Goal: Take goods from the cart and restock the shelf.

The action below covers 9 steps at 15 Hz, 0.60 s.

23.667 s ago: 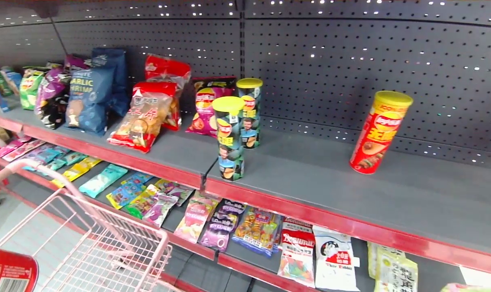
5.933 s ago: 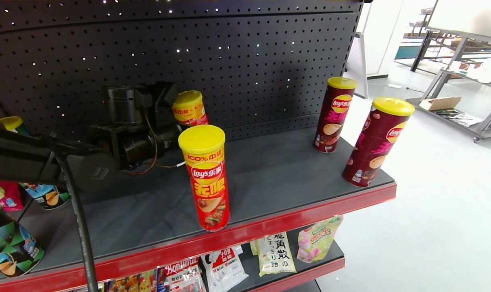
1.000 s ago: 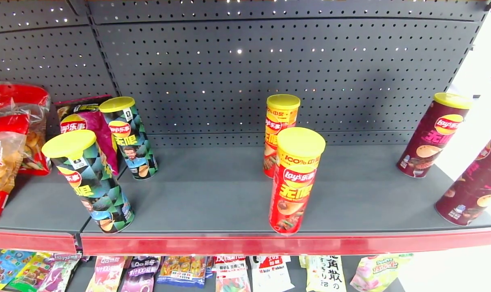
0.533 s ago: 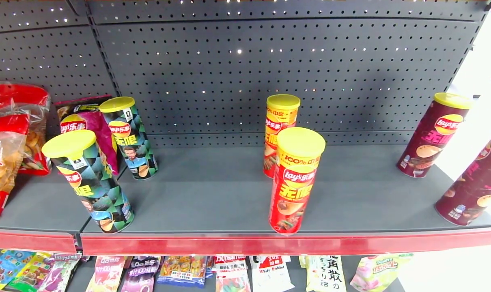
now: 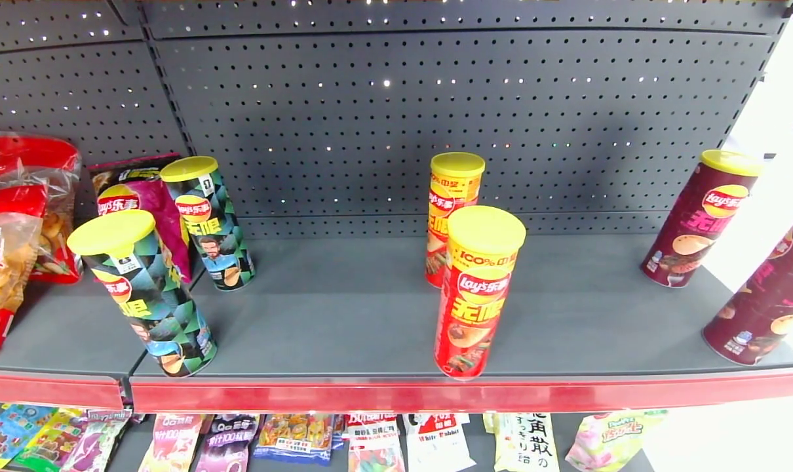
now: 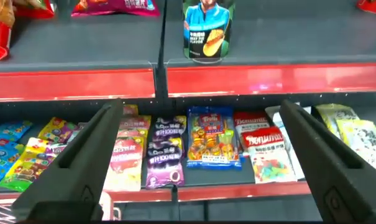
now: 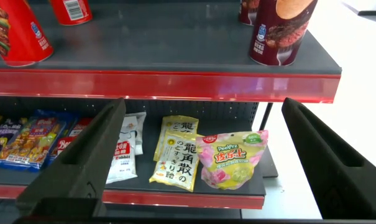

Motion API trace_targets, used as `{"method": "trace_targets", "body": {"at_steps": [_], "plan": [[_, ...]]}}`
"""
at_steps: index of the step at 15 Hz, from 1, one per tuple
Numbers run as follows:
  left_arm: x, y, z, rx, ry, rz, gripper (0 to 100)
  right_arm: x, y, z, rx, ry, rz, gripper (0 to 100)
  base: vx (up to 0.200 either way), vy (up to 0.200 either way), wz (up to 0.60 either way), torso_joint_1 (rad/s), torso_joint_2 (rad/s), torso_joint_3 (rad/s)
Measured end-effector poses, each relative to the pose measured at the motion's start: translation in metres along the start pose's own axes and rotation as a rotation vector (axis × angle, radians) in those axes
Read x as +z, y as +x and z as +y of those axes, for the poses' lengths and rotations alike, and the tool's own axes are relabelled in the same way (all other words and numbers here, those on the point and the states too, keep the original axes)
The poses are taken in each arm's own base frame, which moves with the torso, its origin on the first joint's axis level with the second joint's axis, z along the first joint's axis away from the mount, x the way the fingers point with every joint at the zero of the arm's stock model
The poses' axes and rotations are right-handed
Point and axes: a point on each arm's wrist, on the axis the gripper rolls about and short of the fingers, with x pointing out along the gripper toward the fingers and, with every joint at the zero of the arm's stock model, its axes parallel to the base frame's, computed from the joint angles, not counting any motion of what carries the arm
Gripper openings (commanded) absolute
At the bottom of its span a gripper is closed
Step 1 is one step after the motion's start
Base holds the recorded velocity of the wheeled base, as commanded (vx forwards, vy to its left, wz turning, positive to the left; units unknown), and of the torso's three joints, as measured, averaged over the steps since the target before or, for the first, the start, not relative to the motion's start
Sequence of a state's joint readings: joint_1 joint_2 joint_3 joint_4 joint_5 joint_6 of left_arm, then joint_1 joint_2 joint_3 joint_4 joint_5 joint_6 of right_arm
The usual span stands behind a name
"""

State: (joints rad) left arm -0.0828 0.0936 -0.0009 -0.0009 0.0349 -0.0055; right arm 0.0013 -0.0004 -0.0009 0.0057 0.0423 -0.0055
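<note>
The shelf (image 5: 344, 321) is dark grey with a glossy red front lip. The pegboard (image 5: 436, 118) behind it is dark grey, dotted with small holes. At centre, the red cans (image 5: 472, 314) have yellow lids. At left, the patterned cans (image 5: 151, 308) show teal, green and black triangles under yellow lids. At the right edge, the maroon cans (image 5: 695, 229) are also yellow-lidded. At lower right lies a pale pink-and-green pouch (image 5: 606, 436).

The rear red can (image 5: 454, 187) stands half hidden behind the front red can (image 5: 478, 295). At the shelf's (image 5: 344, 321) right end the near maroon can (image 5: 763, 314) is cut by the frame, its lid nearly gone. At the left end the red bags (image 5: 16, 216) are cropped, and a purple bag (image 5: 153, 213) is partly covered by the patterned cans (image 5: 210, 223). The lower packets (image 5: 298, 436) lose their tops behind the red lip (image 5: 396, 396).
</note>
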Motion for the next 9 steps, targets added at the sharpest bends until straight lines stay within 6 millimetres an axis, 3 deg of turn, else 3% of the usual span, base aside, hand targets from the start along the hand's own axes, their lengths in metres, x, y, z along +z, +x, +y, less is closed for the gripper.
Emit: {"method": "trace_targets", "body": {"at_steps": [9], "plan": [[-0.0006, -0.0011, -0.0018, 0.107, -0.001, -0.014, 100, 0.0001, 0.0000, 0.0000, 0.001, -0.003, 0.000, 100, 0.000, 0.000, 0.00, 0.000, 0.00, 0.000]]}}
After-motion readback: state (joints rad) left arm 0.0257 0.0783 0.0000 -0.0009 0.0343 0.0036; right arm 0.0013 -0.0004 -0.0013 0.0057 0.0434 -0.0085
